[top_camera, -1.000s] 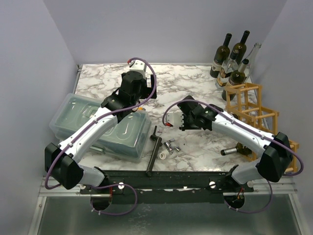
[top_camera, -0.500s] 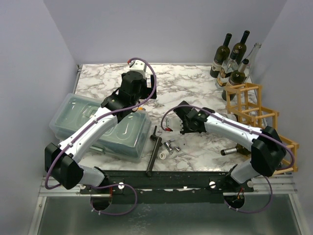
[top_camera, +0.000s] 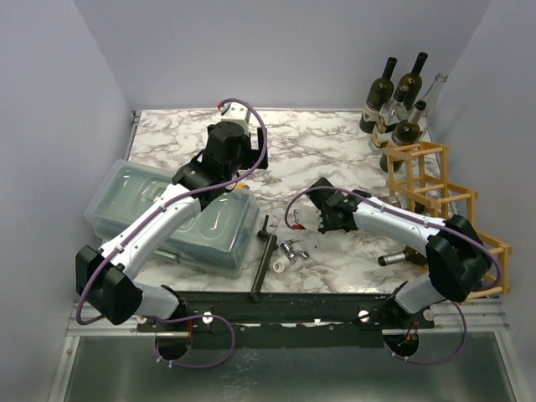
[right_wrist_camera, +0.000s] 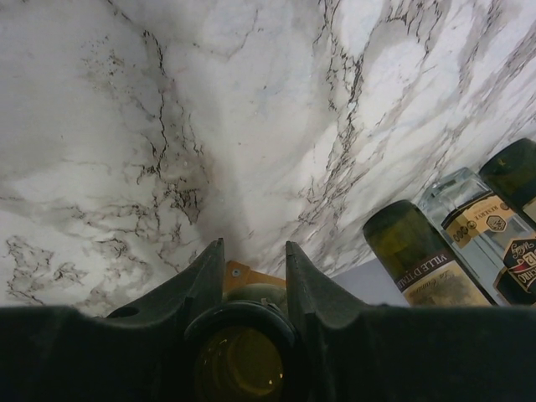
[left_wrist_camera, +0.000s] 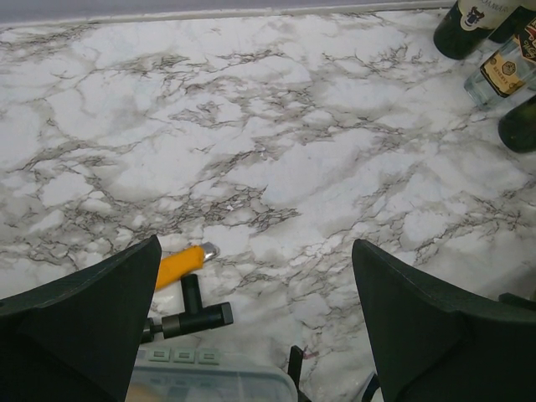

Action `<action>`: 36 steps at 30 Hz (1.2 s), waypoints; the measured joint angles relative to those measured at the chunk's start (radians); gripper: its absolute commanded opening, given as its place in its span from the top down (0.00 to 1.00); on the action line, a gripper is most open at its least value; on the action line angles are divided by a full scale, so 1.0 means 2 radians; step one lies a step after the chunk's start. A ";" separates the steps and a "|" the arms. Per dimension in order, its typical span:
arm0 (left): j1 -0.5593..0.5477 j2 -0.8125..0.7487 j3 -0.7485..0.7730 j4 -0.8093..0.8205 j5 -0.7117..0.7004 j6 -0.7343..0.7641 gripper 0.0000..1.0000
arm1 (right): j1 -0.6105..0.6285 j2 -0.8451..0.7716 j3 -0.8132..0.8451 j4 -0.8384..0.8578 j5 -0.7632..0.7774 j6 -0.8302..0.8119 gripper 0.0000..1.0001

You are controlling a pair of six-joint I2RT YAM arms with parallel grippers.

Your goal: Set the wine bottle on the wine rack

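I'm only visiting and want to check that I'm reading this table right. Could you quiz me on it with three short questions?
1. True or false: the left gripper is holding a bottle.
2. What is the right gripper closed around? A) the round end of a bottle B) a cup C) nothing
3. Name the large see-through thing on the left.
Key: 1. False: it is wide open and empty. 2. A. 3. A plastic box with a lid.
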 measured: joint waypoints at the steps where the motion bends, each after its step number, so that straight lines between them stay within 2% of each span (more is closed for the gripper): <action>1: 0.000 0.000 0.000 0.000 0.000 0.000 0.03 | -0.003 -0.002 -0.004 0.003 0.000 -0.004 0.99; 28: -0.001 0.000 0.000 0.000 0.025 -0.018 0.04 | -0.070 -0.020 -0.062 0.073 0.019 -0.070 0.99; 36: -0.001 0.000 0.000 0.000 0.041 -0.033 0.05 | -0.088 -0.036 -0.093 0.117 0.022 -0.097 0.99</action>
